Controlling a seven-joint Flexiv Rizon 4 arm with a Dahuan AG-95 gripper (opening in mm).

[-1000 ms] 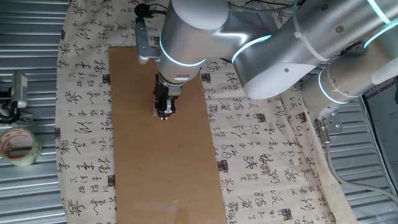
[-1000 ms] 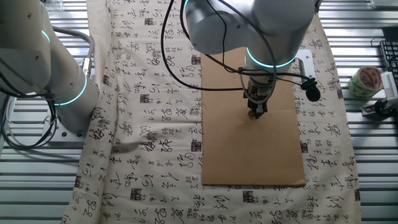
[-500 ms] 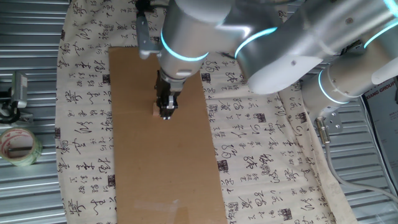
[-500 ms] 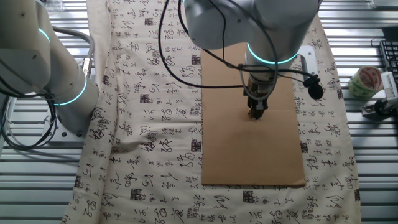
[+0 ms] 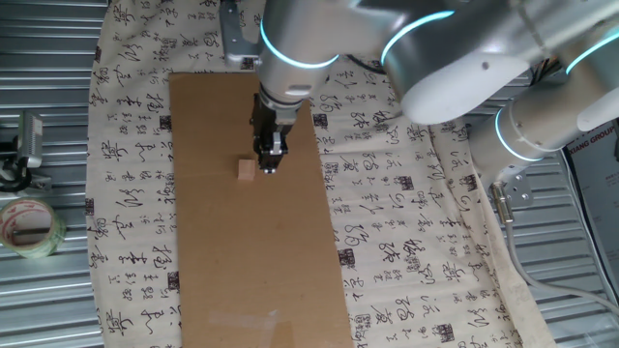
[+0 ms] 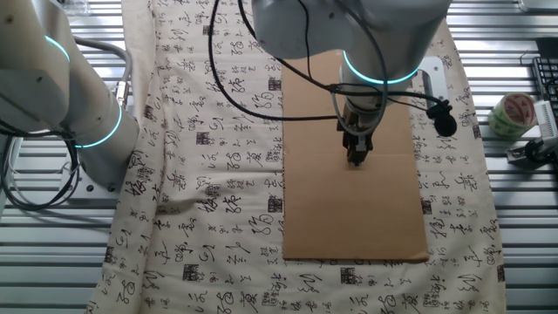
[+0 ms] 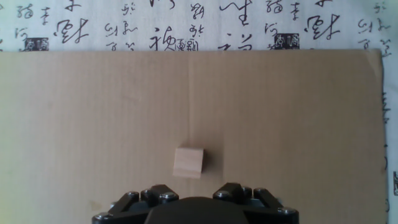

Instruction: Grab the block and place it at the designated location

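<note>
The block [image 5: 247, 170] is lying on the brown cardboard sheet [image 5: 222, 280], free and flat on one face, not held by anything. In one fixed view the hand [image 5: 270, 164] is hanging just beside the block, on its right side in that picture, with a small gap between them. In the hand view the block [image 7: 189, 162] is sitting in the middle of the cardboard sheet [image 7: 81, 124], a little in front of the dark hand body at the bottom edge.

The hand is holding nothing. How far its fingers are standing apart, I cannot tell: in the fixed views they are looking like one narrow dark tip, and in the hand view the fingertips are not appearing.

In the other fixed view the hand [image 6: 356, 157] is pointing down over the cardboard sheet [image 6: 349, 227], and the block is hiding behind it.

The cardboard is lying on a pale cloth [image 5: 406, 242] with black calligraphy characters, spread over the table [image 5: 48, 300]. A roll of tape [image 5: 27, 228] is resting on the table at the left.
</note>
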